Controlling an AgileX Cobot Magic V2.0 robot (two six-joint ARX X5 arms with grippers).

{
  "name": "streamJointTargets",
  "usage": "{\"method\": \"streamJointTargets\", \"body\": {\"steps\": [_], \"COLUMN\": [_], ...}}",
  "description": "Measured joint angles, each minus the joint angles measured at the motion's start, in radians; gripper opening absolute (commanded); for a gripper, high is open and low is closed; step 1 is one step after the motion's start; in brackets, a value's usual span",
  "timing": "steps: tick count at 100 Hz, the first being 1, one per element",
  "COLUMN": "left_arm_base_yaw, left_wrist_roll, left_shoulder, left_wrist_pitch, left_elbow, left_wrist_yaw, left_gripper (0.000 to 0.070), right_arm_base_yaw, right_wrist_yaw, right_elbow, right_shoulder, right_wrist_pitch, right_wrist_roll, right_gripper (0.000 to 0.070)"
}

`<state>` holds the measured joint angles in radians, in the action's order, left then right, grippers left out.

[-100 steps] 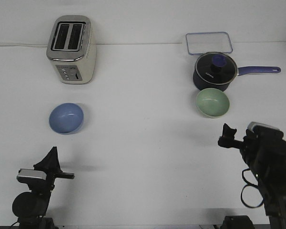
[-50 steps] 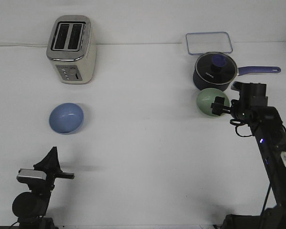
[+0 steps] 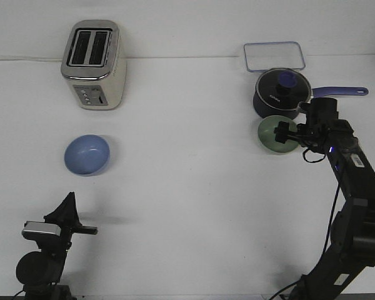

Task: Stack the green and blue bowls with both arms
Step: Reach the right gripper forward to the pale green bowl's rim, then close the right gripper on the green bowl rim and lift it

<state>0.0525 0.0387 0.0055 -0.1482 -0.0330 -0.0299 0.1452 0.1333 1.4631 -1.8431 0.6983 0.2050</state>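
Observation:
The pale green bowl (image 3: 267,135) stands at the right, just in front of the navy saucepan. My right gripper (image 3: 281,133) reaches in from the right and sits over the bowl's right half. Its fingers look wide apart at the rim, and they hide part of the bowl. The light blue bowl (image 3: 87,154) stands alone at the left, upright and empty. My left gripper (image 3: 68,201) rests low at the front left, well short of the blue bowl. It points level toward the back with its fingers together and holds nothing.
A cream toaster (image 3: 94,64) stands at the back left. The navy saucepan (image 3: 280,92) with a glass lid touches or nearly touches the green bowl, its handle pointing right. A clear lidded container (image 3: 274,55) lies behind it.
My right arm has swung from the front right down and forward to the green bowl, and the gripper now sits over it. The left arm and both bowls have not moved.

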Motion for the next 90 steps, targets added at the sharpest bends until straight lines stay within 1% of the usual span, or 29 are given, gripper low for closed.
{"method": "streamJointTargets", "body": {"steps": [5, 8, 11, 18, 20, 22, 26, 43, 61, 68, 90], "left_arm_base_yaw": [0.000, 0.000, 0.000, 0.000, 0.000, 0.000, 0.000, 0.000, 0.000, 0.000, 0.000], "left_wrist_roll": [0.000, 0.000, 0.000, 0.000, 0.000, 0.000, 0.000, 0.000, 0.000, 0.000, 0.000], "left_shoulder": [0.000, 0.000, 0.000, 0.000, 0.000, 0.000, 0.000, 0.000, 0.000, 0.000, 0.000], "left_wrist_pitch": [0.000, 0.000, 0.000, 0.000, 0.000, 0.000, 0.000, 0.000, 0.000, 0.000, 0.000], "left_elbow": [0.000, 0.000, 0.000, 0.000, 0.000, 0.000, 0.000, 0.000, 0.000, 0.000, 0.000], "left_wrist_yaw": [0.000, 0.000, 0.000, 0.000, 0.000, 0.000, 0.000, 0.000, 0.000, 0.000, 0.000], "left_gripper": [0.0014, 0.0014, 0.0014, 0.0014, 0.0014, 0.0014, 0.0014, 0.0014, 0.0014, 0.0014, 0.0014], "right_arm_base_yaw": [0.003, 0.006, 0.007, 0.007, 0.007, 0.007, 0.009, 0.017, 0.035, 0.040, 0.046], "right_wrist_yaw": [0.006, 0.005, 0.005, 0.005, 0.005, 0.005, 0.001, 0.008, 0.076, 0.090, 0.202], "right_elbow": [0.003, 0.003, 0.003, 0.003, 0.003, 0.003, 0.003, 0.004, 0.005, 0.004, 0.005], "right_shoulder": [-0.013, -0.018, -0.021, -0.021, -0.021, -0.021, -0.022, -0.023, 0.000, 0.050, 0.306], "right_wrist_pitch": [-0.004, -0.002, 0.000, 0.000, -0.001, -0.002, 0.000, 0.002, 0.058, 0.078, 0.133], "right_wrist_roll": [0.000, -0.002, -0.007, -0.018, -0.019, -0.021, -0.023, -0.032, -0.035, -0.039, -0.041], "right_gripper": [0.0236, 0.0162, 0.0132, 0.0129, 0.0116, 0.0087, 0.0000, 0.0000, 0.0000, 0.0000, 0.0000]}}
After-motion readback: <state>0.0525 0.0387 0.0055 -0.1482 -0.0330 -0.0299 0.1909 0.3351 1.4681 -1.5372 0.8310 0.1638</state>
